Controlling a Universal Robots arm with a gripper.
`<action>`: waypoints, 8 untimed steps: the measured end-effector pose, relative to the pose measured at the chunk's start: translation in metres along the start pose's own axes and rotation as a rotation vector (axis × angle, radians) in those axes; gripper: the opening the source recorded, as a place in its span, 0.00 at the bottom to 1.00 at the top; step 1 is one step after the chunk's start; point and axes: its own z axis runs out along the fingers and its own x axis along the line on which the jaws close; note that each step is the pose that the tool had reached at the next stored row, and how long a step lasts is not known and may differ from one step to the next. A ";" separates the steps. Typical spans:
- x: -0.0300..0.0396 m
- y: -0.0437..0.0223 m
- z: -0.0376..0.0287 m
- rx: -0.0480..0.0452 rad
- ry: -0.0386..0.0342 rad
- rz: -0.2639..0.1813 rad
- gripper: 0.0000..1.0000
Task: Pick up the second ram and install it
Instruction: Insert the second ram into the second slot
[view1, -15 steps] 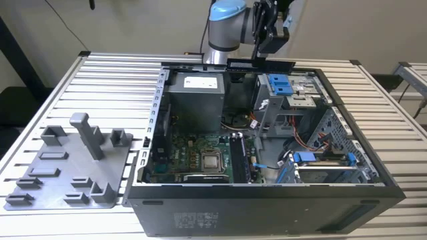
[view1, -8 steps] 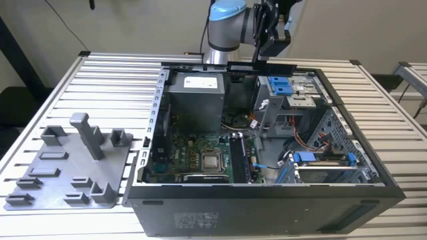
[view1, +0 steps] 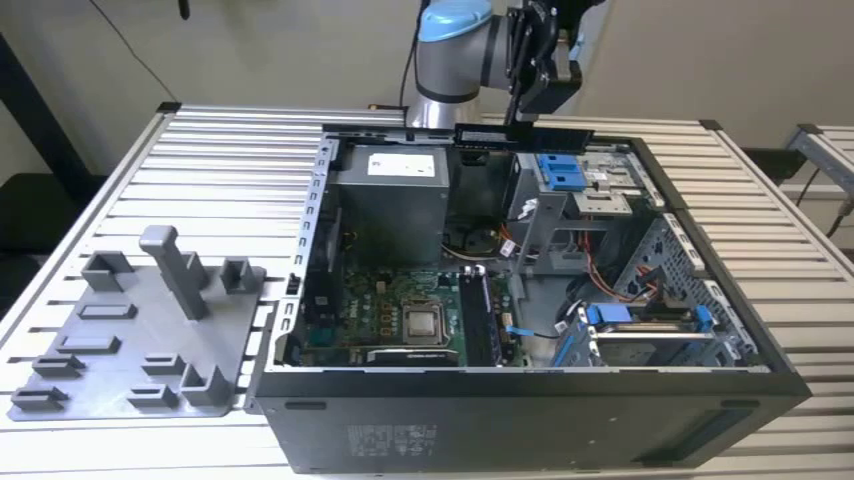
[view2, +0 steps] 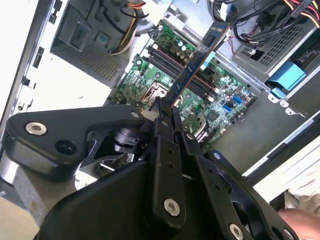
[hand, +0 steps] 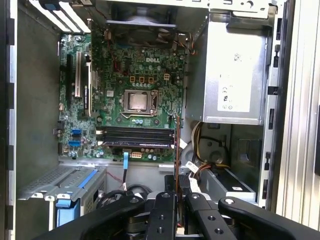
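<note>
Second wrist view puts us right on the black gripper (view2: 162, 107), and its fingers are clamped on the second ram (view2: 196, 67), a long, thin, dark blue-green circuit-board stick jutting out ahead of the tool. So the pick-up is done; by my reading, the install is all that's left. Exterior view has the stick (view1: 523, 134) level under the tool, up over the rim of the open black computer case (view1: 534, 420) and well apart from everything inside it. Below the tool in the first wrist view lies the green motherboard (hand: 115, 75). Its black memory slots (hand: 135, 136) appear to run crosswise to the edge-on stick, with the square silver processor socket (hand: 139, 101) just beyond them. Watch the neighbours: a thin blue cable (hand: 125, 161) just beside the slots, a tangle of coloured wires (hand: 200, 167), the grey metal power supply box (hand: 232, 75), and a grey drive cage with blue tabs (hand: 55, 190). Farthest from the tool, outside the case, sits the grey plastic fixture tray (view1: 80, 330) with its upright posts.
</note>
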 end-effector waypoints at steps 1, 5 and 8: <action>0.0000 0.0000 0.0000 0.0000 0.0000 0.000 0.14; 0.0000 -0.0001 0.0000 0.0001 0.0000 0.000 0.14; 0.0000 -0.0001 0.0000 0.0002 0.0000 0.000 0.14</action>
